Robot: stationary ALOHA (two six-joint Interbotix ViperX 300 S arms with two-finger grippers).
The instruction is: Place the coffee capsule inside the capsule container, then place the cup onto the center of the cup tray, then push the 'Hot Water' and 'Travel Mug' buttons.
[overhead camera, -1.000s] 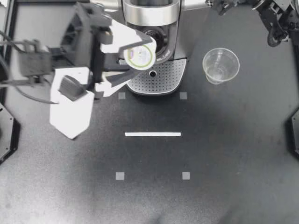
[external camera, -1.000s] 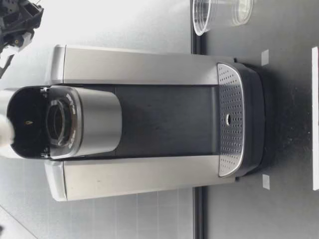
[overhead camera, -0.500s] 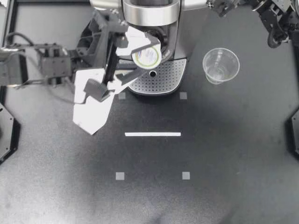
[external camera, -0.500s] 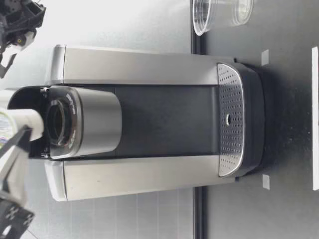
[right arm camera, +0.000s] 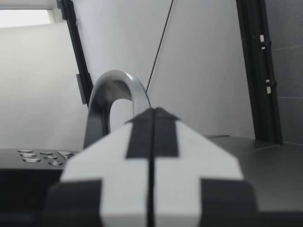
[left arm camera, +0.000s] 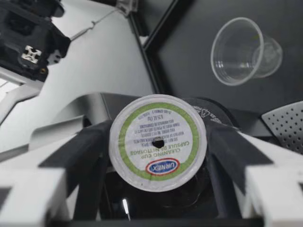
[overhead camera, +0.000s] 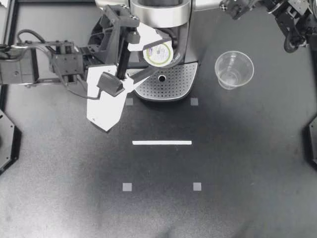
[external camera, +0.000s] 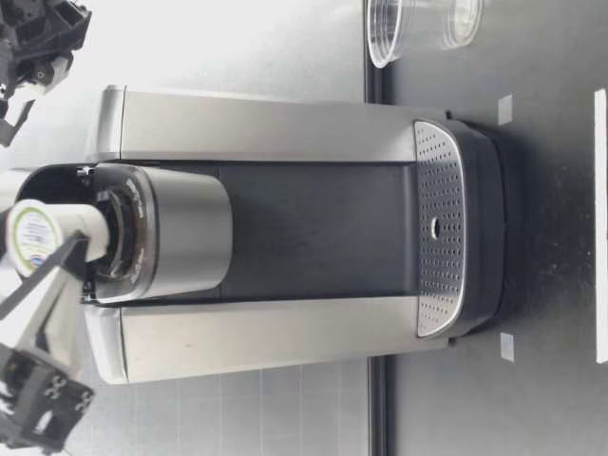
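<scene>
Dark tabletop (overhead camera: 223,158) unchanged; just now my left end effector (overhead camera: 155,55), clamped on the coffee capsule (overhead camera: 159,52), has lowered it toward the capsule container (overhead camera: 175,44). Insertion looks close; the cup (overhead camera: 234,69) waits well apart.

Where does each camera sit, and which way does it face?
Top: overhead, looking straight down; both arms, left hand gripping the capsule, right hand.
Low: table height, facing the front of the coffee machine; both hands.
Left wrist: along its hand at the capsule; both fingers.
Right wrist: along shut fingers toward the handle.
Shared: cup in top, low, left wrist.
</scene>
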